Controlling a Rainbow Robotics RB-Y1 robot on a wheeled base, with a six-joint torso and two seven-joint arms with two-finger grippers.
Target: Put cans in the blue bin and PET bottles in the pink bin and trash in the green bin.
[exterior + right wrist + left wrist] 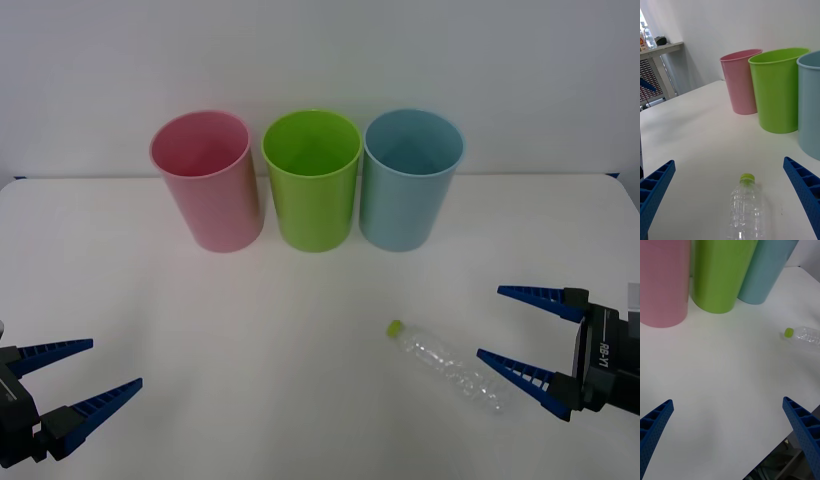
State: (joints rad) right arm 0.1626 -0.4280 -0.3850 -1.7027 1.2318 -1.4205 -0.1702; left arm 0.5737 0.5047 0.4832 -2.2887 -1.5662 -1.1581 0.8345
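my right claw [520, 335] sat released beside the pet bottle [447, 364]; i judged a mid-body pinch best, then the pink bin [208, 180].

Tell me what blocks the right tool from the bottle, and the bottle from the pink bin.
Nothing visible blocks either. The right tool is open with the PET bottle lying just ahead on bare table. The pink bin stands upright at the row's left end, beside the green bin.

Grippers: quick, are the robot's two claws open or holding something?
Left gripper: open, holding nothing, raised over the table's near left.
Right gripper: open, holding nothing, the PET bottle ahead of and below its fingers.
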